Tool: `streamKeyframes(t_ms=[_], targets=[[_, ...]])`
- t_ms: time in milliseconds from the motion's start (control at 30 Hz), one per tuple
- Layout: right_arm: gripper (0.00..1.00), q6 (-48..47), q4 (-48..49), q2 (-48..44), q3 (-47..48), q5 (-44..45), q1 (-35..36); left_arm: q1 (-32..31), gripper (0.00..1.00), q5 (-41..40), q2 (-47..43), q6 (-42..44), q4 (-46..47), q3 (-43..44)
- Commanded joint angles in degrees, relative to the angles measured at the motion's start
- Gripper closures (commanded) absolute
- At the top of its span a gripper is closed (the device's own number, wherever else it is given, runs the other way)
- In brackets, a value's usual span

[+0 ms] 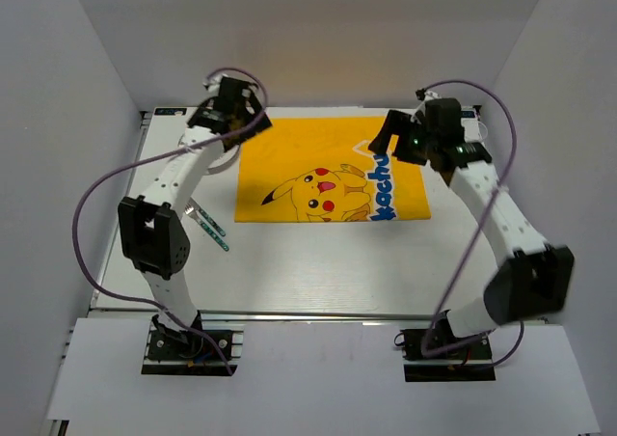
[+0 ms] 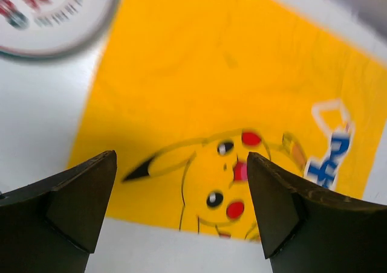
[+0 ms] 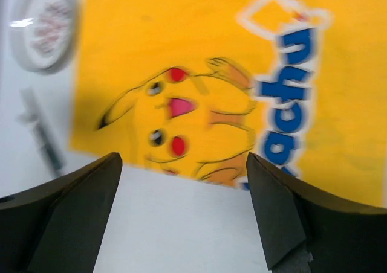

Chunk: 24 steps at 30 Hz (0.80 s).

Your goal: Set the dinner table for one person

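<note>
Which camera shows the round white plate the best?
The right wrist view: nearly the whole plate shows, beside the yellow placemat. The left wrist view catches only part of the plate, blurred, at the picture's corner. In the top view the left arm covers most of the plate.

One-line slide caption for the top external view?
Left end effector and right end effector, both open, above far corners of the yellow placemat on the dinner table; utensils lie left.

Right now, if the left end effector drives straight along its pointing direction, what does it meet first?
Likely the yellow placemat, around its cartoon face; the left end effector is open and empty. Depth is unclear.
</note>
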Motion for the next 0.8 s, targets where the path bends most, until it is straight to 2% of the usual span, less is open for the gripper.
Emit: streamKeyframes(t_ms=[0, 33, 100, 267, 333, 433, 600, 767], targets=[[0.11, 2.87, 16.89, -12.13, -17.49, -17.97, 1.05, 8.66, 0.02, 2.53, 3.14, -0.02, -3.43, 4.19], [0.11, 4.01, 22.84, -14.42, -21.27, -21.31, 1.05, 10.69, 0.02, 4.91, 4.81, -0.46, -5.18, 7.77], [0.11, 5.51, 23.69, -19.0, -26.84, -26.96, 1.05, 16.23, 0.02, 10.44, 8.51, -1.78, -5.82, 9.48], [0.11, 8.76, 27.11, -29.26, -35.27, -34.87, 1.58, 24.05, 0.02, 15.22, 10.18, -7.49, -1.16, 6.49], [0.11, 10.17, 30.96, -32.97, -39.4, -40.03, 1.49, 25.29, 0.03, 13.91, 13.08, -8.11, -3.86, 10.24], [0.11, 11.49, 31.87, -34.92, -42.49, -44.71, 1.32, 26.87, 0.03, 12.23, 17.65, -9.86, -9.76, 13.96], [0.11, 10.44, 29.76, -37.73, -43.2, -45.69, 1.32, 27.49, 0.07, 13.2, 17.05, -10.83, -2.76, 8.69], [0.11, 9.65, 26.08, -40.72, -43.99, -45.26, 1.14, 28.02, 0.14, 12.67, 22.04, -10.4, -4.85, 12.46]])
